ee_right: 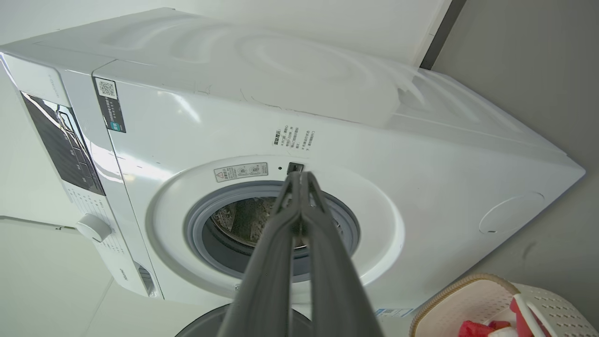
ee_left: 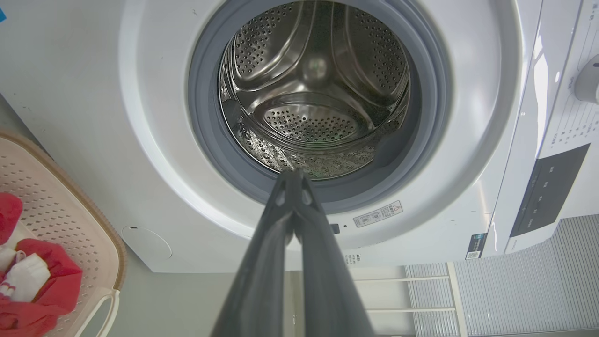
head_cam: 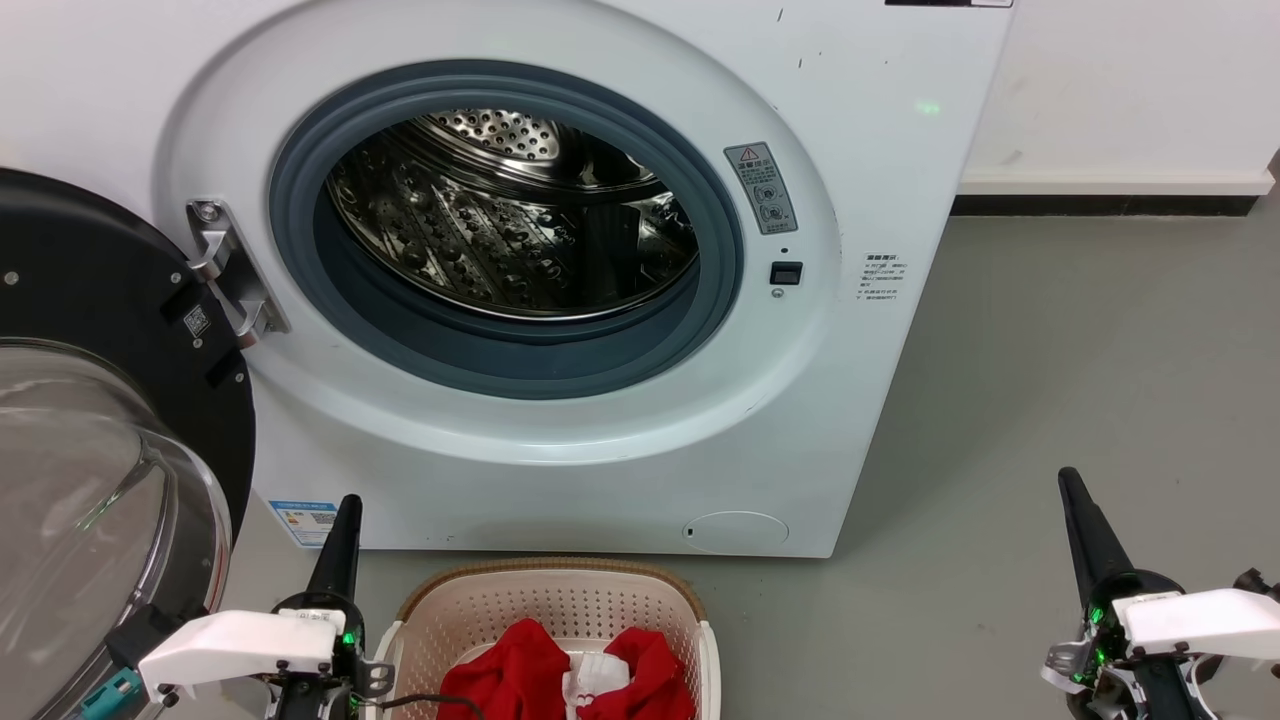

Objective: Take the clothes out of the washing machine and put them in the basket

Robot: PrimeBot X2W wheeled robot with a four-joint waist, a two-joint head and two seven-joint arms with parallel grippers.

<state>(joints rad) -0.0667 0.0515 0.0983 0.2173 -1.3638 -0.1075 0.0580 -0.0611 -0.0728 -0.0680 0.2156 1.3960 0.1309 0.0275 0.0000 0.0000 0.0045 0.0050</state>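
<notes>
1. Facing washing machine (head_cam: 880,150) front-on, black-framed glass door (head_cam: 110,300) swung open to the left on its metal hinge (head_cam: 228,268)
2. Seeing into the perforated steel drum (head_cam: 510,230) through the grey seal (head_cam: 725,300); left wrist view giving the paddles and back wall in plain sight
3. Finding the clothes (head_cam: 515,665) lying in the basket (head_cam: 550,572): two red heaps side by side, touching, white patch (head_cam: 595,682) showing between them; not telling which heap is carrying it
4. Locating the basket on the grey floor (head_cam: 1080,380), just in front of the machine's lower panel, between the two grippers and much nearer the left one
5. Reading left gripper (head_cam: 349,505) as closed: fingers pressed together, gripping nothing, hanging just left of the basket rim, tips pointing at the machine front; in left wrist view lining up with the lower edge of the seal
6. Reading right gripper (head_cam: 1068,478) as closed too: fingers pressed tip to tip, clamping nothing, hanging over bare floor well right of the basket; in right wrist view tips overlapping the door latch socket (ee_right: 295,167)
</notes>
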